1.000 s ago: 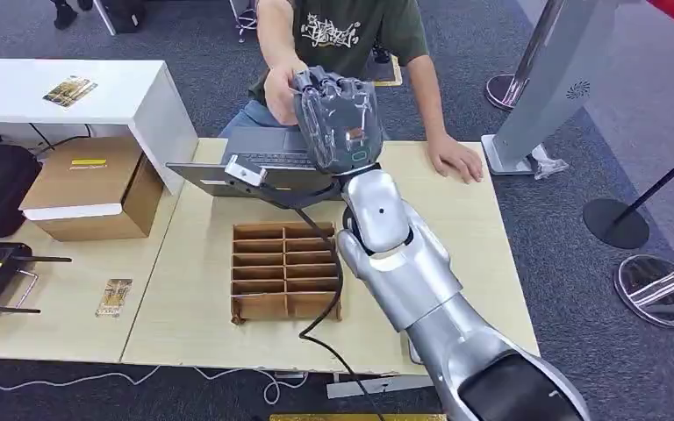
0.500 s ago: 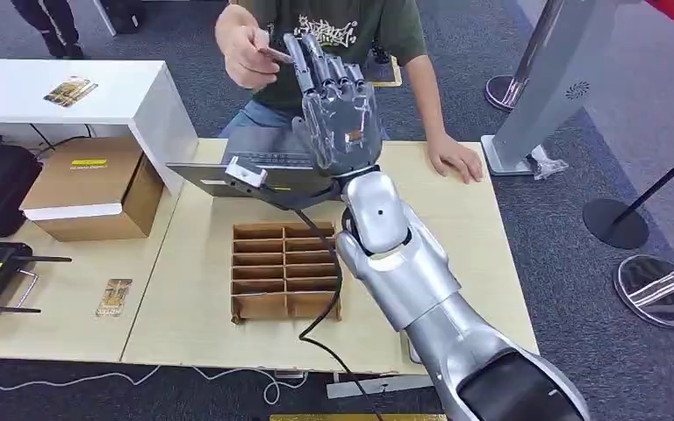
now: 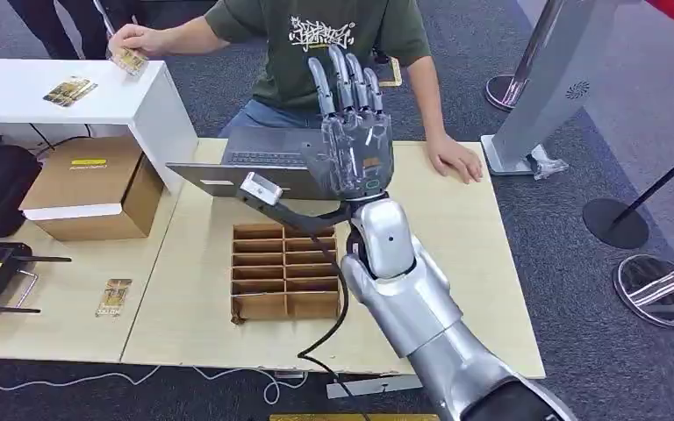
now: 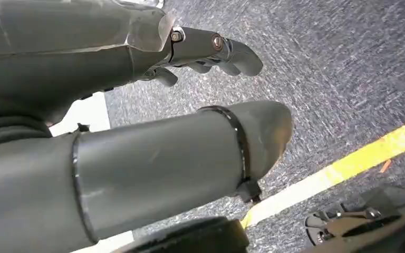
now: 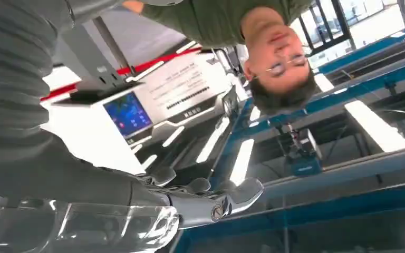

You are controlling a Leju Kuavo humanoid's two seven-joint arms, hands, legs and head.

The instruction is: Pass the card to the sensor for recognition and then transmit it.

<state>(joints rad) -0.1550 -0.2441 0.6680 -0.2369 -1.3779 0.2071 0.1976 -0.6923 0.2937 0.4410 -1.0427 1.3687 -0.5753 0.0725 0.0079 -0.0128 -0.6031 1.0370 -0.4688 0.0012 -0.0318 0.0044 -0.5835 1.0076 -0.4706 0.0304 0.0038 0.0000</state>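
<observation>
The right hand [image 3: 354, 132] is raised above the far edge of the table [image 3: 456, 263], fingers straight, spread and pointing up, holding nothing; the person [image 3: 333, 44] sits just behind it, one hand [image 3: 456, 160] flat on the table, the other [image 3: 132, 39] stretched out to the white bench [image 3: 53, 96] and holding a card [image 3: 130, 60] over its far edge; another card [image 3: 69, 89] lies on the bench; a third [image 3: 114, 296] lies on the side table; a laptop [image 3: 254, 167] and a divided cardboard tray [image 3: 285, 270] sit before the right hand; the left hand [image 4: 137, 132] hangs over grey carpet, fingers nearly straight, empty.
</observation>
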